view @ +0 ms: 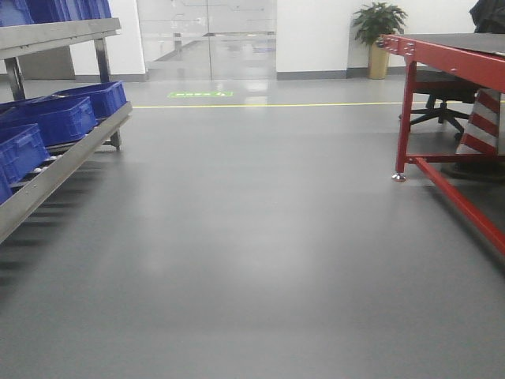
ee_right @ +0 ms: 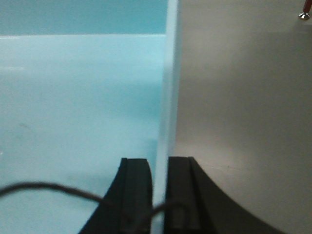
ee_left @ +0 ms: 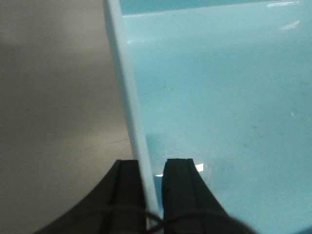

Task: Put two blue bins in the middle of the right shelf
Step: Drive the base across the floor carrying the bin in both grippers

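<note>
A pale sky-blue bin (ee_left: 219, 97) fills the right of the left wrist view. Its thick left rim runs down between the black fingers (ee_left: 127, 185) of my left gripper (ee_left: 148, 163), which is shut on that wall, one finger outside and one inside. In the right wrist view the blue bin (ee_right: 78, 97) fills the left side, and my right gripper (ee_right: 159, 161) is shut on its right wall in the same way. Grey floor shows beyond the rim in both wrist views. The bin and both grippers are out of the front view. The right shelf middle is out of view.
A steel-railed rack (view: 67, 158) with several dark royal-blue bins (view: 59, 118) runs along the left of the front view. A red-framed table (view: 442, 59) with a low crossbar stands at the right, an office chair (view: 442, 110) behind it. Grey floor (view: 252, 237) lies between, and a potted plant (view: 379, 35) stands at the far wall.
</note>
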Motion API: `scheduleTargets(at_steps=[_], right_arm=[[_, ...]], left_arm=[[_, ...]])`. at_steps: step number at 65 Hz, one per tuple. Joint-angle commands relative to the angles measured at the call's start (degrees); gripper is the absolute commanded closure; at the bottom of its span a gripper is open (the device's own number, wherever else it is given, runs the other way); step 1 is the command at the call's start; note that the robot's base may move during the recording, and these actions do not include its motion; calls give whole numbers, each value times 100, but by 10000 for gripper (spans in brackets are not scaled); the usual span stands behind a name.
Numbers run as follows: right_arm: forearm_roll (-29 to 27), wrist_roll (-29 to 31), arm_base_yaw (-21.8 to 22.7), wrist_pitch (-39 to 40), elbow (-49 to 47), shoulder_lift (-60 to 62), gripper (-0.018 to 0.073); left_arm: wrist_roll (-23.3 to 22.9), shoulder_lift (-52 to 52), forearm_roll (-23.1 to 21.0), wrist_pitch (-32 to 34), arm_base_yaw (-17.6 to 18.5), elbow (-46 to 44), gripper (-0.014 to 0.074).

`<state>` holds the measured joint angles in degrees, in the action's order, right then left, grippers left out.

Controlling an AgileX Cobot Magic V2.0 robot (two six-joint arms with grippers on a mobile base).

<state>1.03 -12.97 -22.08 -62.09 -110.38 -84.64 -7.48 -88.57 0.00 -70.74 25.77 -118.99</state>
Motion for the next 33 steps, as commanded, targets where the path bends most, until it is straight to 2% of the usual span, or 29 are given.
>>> scheduleTargets(at_steps=[1,33], right_arm=[[68,60,29,396,-87,87,712],[68,60,29,433,-87,87,712]], left_arm=[[84,100,-80,144,26,-64,707],[84,88,-80,158,26,-64,707]])
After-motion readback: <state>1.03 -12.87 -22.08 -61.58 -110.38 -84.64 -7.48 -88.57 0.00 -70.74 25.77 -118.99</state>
